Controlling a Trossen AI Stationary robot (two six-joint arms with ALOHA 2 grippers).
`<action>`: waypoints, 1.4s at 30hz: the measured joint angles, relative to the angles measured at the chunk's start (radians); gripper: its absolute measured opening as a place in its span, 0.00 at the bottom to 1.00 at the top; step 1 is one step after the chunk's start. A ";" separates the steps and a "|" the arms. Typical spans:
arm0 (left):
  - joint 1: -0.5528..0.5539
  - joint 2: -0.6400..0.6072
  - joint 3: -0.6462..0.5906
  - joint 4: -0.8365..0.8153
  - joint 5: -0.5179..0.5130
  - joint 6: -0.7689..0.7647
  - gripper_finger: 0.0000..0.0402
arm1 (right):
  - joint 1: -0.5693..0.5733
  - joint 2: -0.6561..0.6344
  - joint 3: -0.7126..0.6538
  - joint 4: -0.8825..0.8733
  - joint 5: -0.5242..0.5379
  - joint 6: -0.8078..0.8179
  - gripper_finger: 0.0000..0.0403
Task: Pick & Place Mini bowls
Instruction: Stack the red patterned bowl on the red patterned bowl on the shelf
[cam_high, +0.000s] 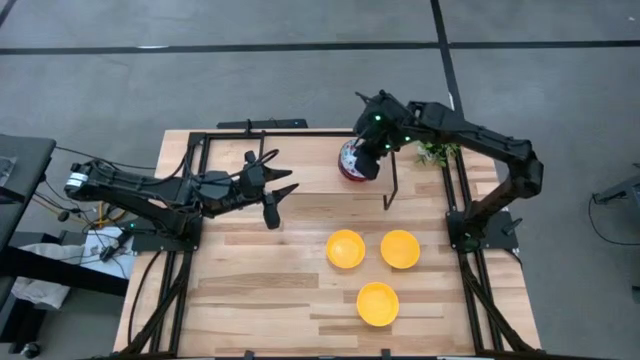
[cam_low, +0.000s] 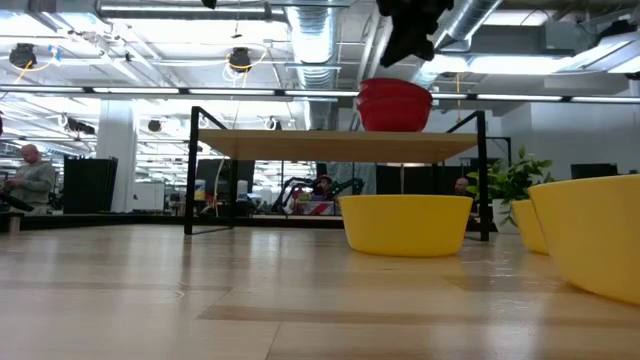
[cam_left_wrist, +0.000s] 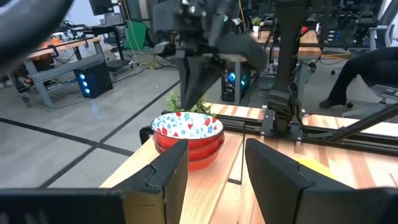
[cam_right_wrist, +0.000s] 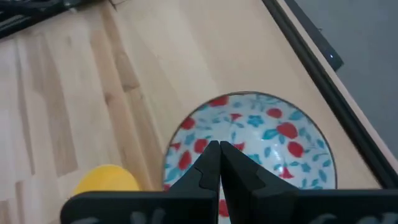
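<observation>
High view. Pale plank wooden tabletop with a black metal frame along its edges. Three plain glossy yellow round bowls sit in a triangle at lower centre-right, apart from each other. At upper centre a stack of red-outside bowls, white inside, sits on a raised wooden shelf. The right gripper hangs directly over the stack. The left gripper is at centre left, well apart from every bowl, fingers spread and holding nothing. A green leafy plant shows at upper right.

Low view. The red stack stands on the thin shelf board carried by black legs; the right arm comes down from the top edge just above it. A yellow bowl stands at centre on the tabletop, two more at the right edge. Plant behind them.

Left wrist view. Red stacked bowls at centre; the top one has a white interior with red and teal floral speckles. The left arm's dark fingers stand wide apart in the foreground, short of the stack.

Right wrist view. Patterned bowl interior fills lower centre; the right fingers are pressed together, empty, above its inside. Yellow bowl edge at lower left.
</observation>
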 joint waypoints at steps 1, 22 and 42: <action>0.000 0.000 0.000 0.000 0.000 0.000 0.40 | -0.002 0.005 0.000 0.002 0.000 0.000 0.00; -0.002 0.000 -0.001 0.008 0.000 -0.002 0.40 | -0.027 0.108 0.001 0.146 -0.158 -0.002 0.00; -0.003 0.000 -0.001 0.008 0.000 0.001 0.40 | -0.043 0.092 0.031 0.164 -0.176 -0.016 0.00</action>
